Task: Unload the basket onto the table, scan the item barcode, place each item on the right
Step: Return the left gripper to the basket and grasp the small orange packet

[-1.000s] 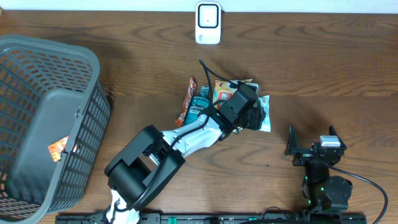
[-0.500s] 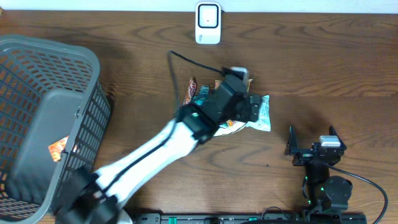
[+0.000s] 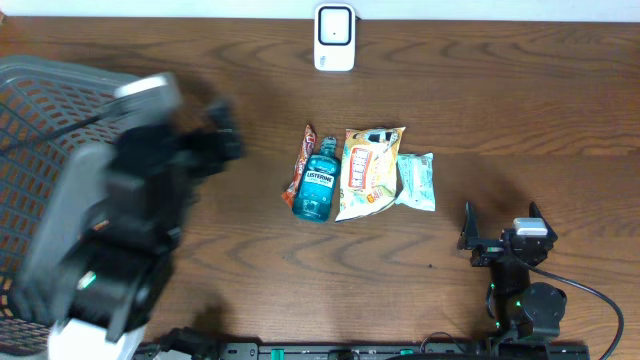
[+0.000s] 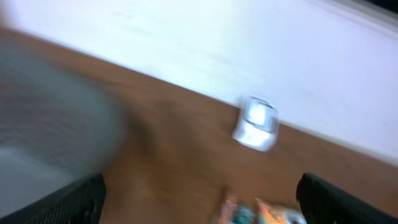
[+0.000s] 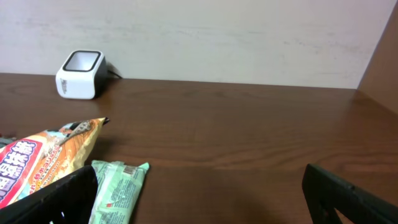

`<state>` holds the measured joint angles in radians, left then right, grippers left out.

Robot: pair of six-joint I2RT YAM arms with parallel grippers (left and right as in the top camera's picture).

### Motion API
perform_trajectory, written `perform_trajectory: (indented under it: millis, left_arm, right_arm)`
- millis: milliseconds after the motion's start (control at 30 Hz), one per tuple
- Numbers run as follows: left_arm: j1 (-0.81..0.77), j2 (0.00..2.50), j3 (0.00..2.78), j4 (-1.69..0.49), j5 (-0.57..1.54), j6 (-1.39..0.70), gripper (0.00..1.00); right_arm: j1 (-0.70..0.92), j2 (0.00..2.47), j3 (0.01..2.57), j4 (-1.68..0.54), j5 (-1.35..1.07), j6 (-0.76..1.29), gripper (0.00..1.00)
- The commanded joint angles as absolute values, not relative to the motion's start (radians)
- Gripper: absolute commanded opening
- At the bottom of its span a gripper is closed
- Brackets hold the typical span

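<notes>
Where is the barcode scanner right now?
Overhead view: the white scanner stands centre at the far edge of the table, beyond the mouthwash bottle and snack bag.

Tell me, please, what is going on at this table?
A two-arm robot is meant to scan an item's barcode. At this moment neither arm holds anything. The left end effector, blurred, is open by the grey basket. The right end effector sits open at the table's near right. A mouthwash bottle, snack bag, green packet and orange wrapper lie together mid-table, away from the scanner at the far edge.
</notes>
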<state>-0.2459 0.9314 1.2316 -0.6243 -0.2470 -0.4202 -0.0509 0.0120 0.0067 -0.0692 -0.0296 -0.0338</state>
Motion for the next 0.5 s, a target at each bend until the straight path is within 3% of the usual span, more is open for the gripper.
perform_trajectory:
  millis: [0,267,467]
  left_arm:
    - [-0.062,0.878,1.244,-0.706,-0.282,-0.498,0.98]
    - [0.396,0.949,1.217,-0.963,-0.278,-0.894,0.98]
    - [0.585,1.131,1.214,-1.063,-0.258,-1.113,0.98]
  right_arm:
    - [-0.047,0.007,0.006,-0.072,-0.029,-0.038,0.99]
    - [-0.047,0.007,0.006,-0.072,-0.029,-0.038,0.99]
    - [-0.047,0.007,0.006,-0.072,-0.029,-0.038,0.99]
